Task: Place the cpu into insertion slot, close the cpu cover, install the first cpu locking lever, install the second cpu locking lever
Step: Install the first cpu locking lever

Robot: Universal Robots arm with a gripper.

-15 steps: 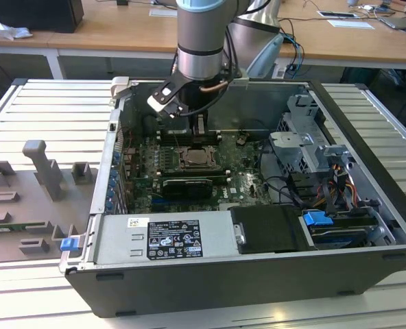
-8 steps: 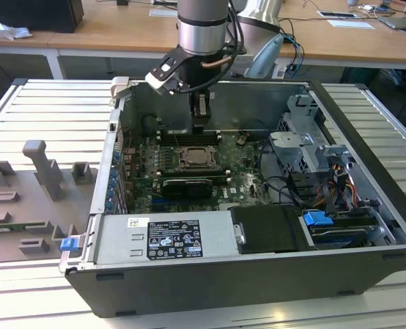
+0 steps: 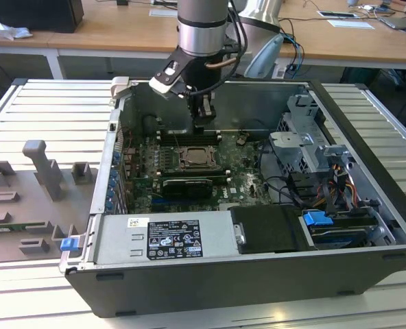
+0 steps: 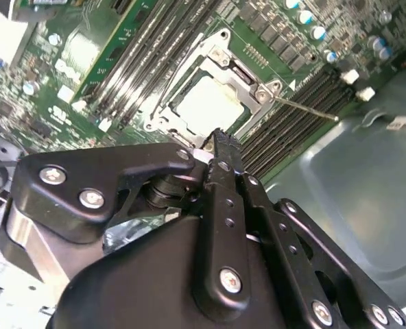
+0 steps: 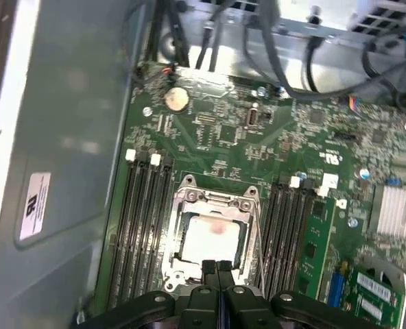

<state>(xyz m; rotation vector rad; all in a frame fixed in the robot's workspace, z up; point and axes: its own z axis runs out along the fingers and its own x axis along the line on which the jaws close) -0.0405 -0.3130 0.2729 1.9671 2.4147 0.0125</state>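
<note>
Pincer (image 5: 217,264) closed, empty, just above cpu (image 5: 210,236) beneath lowered cpu cover (image 5: 217,200).

Bright even room light, cpu (image 4: 204,104) top glaring white in the second wrist view, case (image 3: 258,103) interior softly shaded

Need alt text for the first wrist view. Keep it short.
The gripper, fingers shut together, hangs over one edge of the cpu, which sits in the green motherboard with the silvery cpu cover lying flat around it. Rows of memory slots flank it on both sides, and a coin battery sits farther off.
</note>
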